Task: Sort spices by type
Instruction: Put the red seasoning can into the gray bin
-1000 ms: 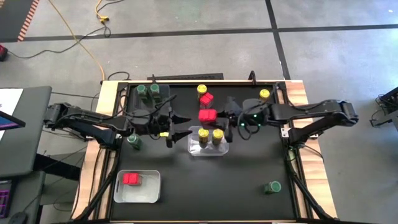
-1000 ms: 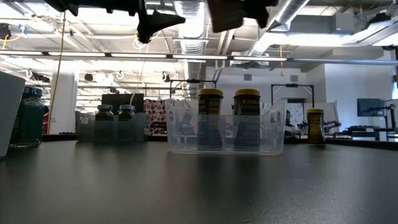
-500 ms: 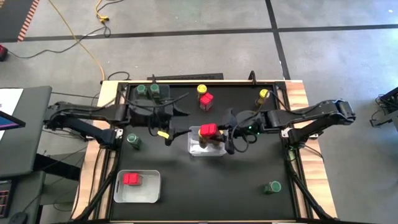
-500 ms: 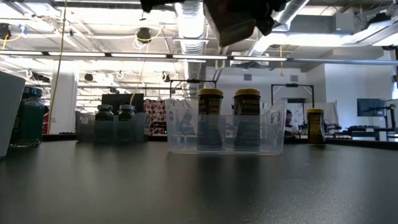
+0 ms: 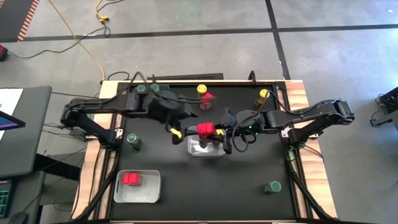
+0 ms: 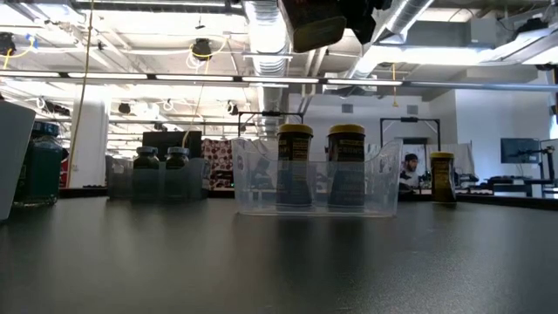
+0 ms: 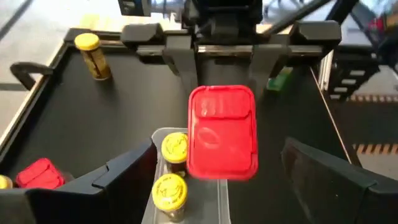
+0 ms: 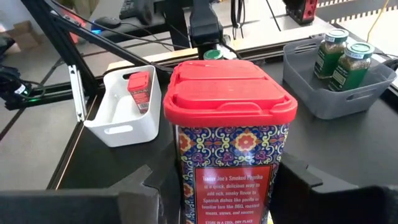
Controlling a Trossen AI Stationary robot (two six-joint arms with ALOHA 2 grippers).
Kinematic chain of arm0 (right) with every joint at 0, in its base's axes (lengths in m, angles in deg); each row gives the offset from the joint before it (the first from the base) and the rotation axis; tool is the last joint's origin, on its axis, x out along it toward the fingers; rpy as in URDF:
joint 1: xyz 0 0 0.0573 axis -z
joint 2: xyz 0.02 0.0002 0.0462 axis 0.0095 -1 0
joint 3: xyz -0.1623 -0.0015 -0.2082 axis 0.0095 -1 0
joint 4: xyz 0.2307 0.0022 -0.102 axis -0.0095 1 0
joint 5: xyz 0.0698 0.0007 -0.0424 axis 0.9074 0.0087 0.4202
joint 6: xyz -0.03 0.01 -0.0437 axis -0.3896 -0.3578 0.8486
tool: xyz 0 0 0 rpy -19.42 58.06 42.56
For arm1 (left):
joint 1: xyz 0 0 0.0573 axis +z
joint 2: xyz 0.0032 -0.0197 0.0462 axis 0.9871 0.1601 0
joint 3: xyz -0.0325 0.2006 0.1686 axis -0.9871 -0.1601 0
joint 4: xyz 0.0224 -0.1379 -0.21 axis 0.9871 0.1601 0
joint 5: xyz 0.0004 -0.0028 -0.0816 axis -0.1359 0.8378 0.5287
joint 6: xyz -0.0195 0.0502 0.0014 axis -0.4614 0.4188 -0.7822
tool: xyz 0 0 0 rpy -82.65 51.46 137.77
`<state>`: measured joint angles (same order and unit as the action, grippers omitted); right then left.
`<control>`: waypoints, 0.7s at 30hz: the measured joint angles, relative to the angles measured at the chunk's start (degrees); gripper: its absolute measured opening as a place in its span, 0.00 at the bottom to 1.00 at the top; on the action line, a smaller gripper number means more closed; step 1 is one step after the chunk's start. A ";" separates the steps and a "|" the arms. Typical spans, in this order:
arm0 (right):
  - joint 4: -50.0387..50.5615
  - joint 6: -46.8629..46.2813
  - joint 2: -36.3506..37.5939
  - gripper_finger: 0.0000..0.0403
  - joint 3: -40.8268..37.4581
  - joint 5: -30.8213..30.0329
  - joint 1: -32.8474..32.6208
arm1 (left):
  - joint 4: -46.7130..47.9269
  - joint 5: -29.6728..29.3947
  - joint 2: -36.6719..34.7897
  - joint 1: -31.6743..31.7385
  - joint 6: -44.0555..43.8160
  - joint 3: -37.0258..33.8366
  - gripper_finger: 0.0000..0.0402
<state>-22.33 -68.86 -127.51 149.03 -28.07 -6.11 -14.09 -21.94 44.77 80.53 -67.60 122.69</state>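
My right gripper (image 5: 216, 130) is shut on a squarish red-topped jar (image 5: 206, 128), held in the air above the clear bin (image 5: 194, 149) where two yellow-lidded jars (image 7: 171, 169) stand. My left gripper (image 5: 184, 124) hangs open just left of that jar, facing it. Two dark-green-lidded jars (image 8: 339, 57) stand in the grey bin (image 5: 163, 99). One red-topped jar (image 5: 130, 179) lies in the white bin (image 5: 152, 193). Loose on the table are a yellow-lidded jar (image 5: 202, 90), a red-topped jar (image 5: 208, 98), another yellow-lidded jar (image 5: 264, 94) and two green-lidded jars (image 5: 133, 139) (image 5: 272, 186). My right gripper pinches the red-topped jar between its two fingers, on the two sides of its patterned body (image 8: 186, 186) below the red lid (image 8: 227, 93). The fingers come level from the table's right. The jar stands upright, lifted clear above the clear bin.
The grey bin sits at the far left and the white bin (image 8: 118, 127) at the near left. The near middle of the black table (image 5: 249, 180) shows bare surface. A raised rim (image 5: 298, 124) runs round the table. A person (image 6: 410, 166) sits in the room behind.
My right gripper has carried the red-topped jar from the far middle toward the near edge until it hangs over the clear bin, then a little left. My left arm has swung toward the far edge and right, and its gripper has risen.
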 joint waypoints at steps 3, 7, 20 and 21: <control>-0.09 0.08 0.00 0.50 0.00 0.00 -0.02 | 2.65 1.31 3.80 0.03 1.91 5.10 0.83; -0.15 0.06 0.00 0.50 0.00 -0.01 -0.02 | 5.49 3.12 7.50 0.02 2.42 9.26 0.83; -0.13 0.04 0.00 0.50 0.00 -0.02 -0.07 | 8.44 1.79 11.33 0.42 1.00 10.24 0.83; -0.20 0.06 0.00 0.50 0.00 -0.02 -0.07 | 9.23 1.80 11.48 0.43 0.61 10.22 0.83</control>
<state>-22.53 -68.80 -127.51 149.03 -28.09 -6.17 -4.87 -20.14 56.26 80.97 -66.99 132.90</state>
